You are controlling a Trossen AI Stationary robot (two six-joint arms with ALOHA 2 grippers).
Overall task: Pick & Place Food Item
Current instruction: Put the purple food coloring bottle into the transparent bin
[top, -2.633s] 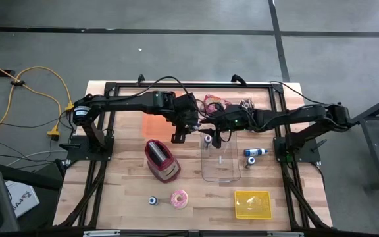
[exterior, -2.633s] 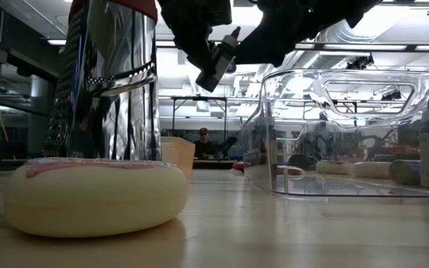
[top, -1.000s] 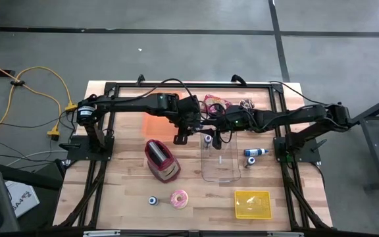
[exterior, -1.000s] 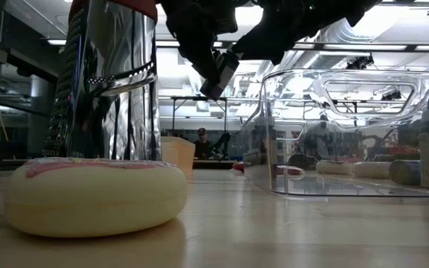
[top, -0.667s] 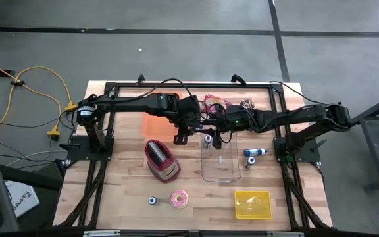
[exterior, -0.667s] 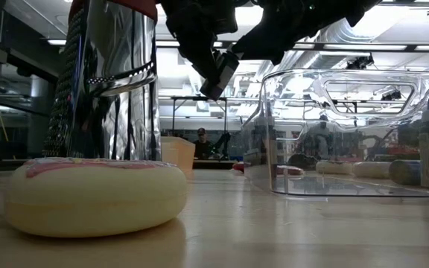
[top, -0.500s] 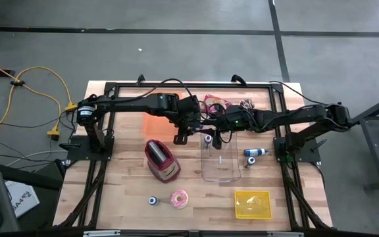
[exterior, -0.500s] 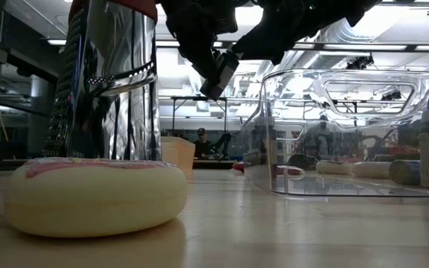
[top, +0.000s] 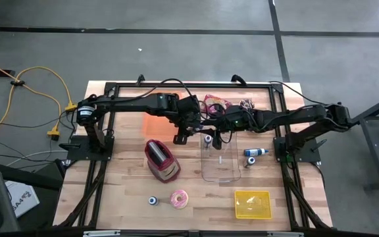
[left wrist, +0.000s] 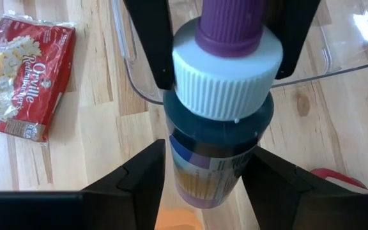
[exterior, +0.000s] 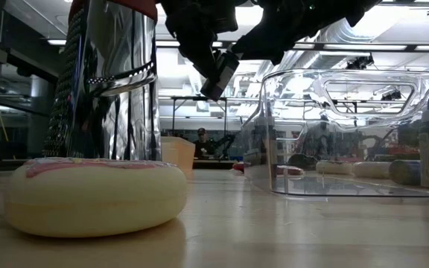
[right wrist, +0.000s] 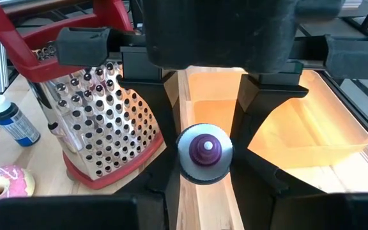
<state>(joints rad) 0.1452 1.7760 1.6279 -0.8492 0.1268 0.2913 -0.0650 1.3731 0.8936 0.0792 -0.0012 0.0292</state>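
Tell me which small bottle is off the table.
The white-capped bottle, raised in the right gripper; the blue bottle and the bottle by the doughnut rest on the wood.

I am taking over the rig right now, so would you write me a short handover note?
Left gripper: around the bottle's lower body; grip unclear.
Right gripper: shut on the white cap of the bottle.
Things: bottle held in the air mid-table, beside the far left corner of the clear container. Doughnut lies untouched at the front.
Done: bottle lifted, both arms on it.
Left: probably finish the hand-over, then place the bottle.
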